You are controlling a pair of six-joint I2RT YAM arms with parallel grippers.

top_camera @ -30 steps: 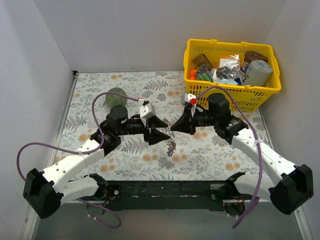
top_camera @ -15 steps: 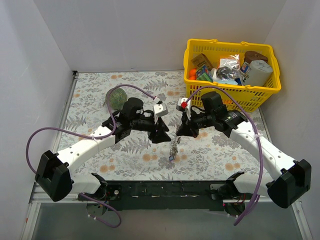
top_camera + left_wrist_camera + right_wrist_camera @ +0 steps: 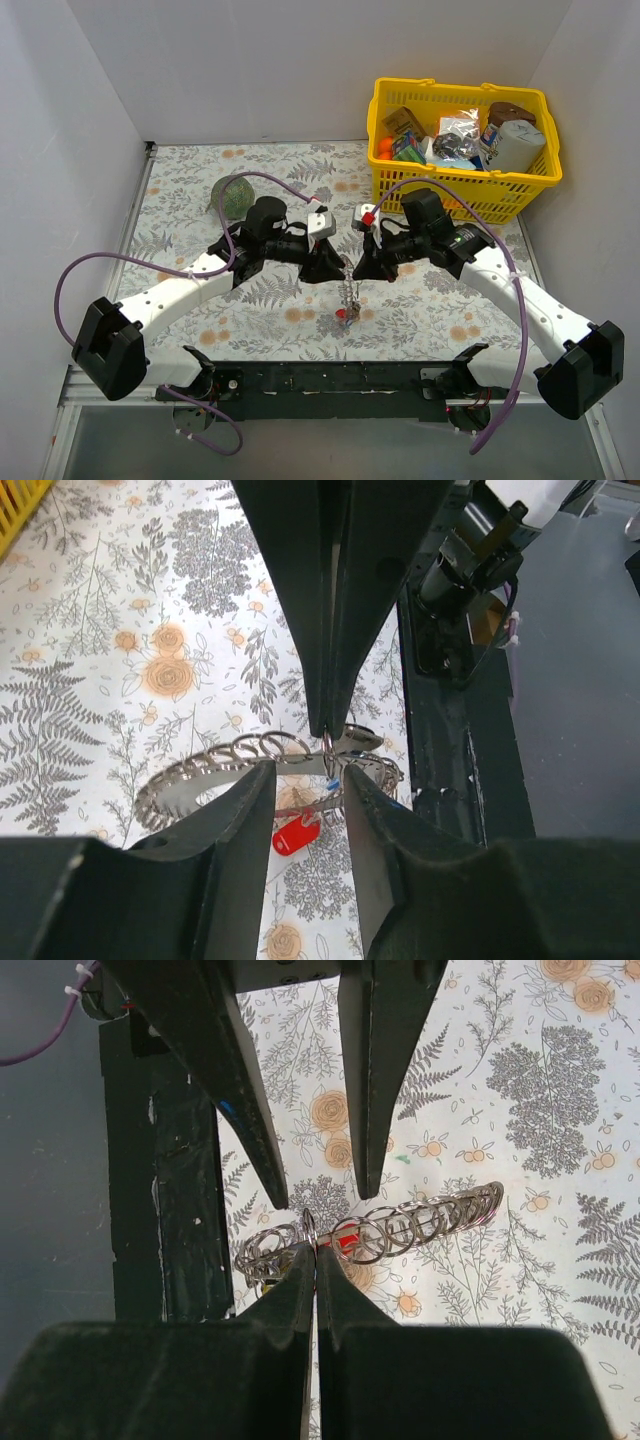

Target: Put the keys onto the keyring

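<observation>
keyring, at mid table, is pinched at one loop by the clamped right tool, likely to steady it; its band is straddled by the left tool, jaws apart.

I looked down on a tabletop covered in white cloth printed with grey ferns and orange flowers. Plain white walls boxed it in: back, left and right. A black metal base plate ran along the near edge. Below it lay a grey strip, possibly floor. The light was even, the shadows soft.
</observation>
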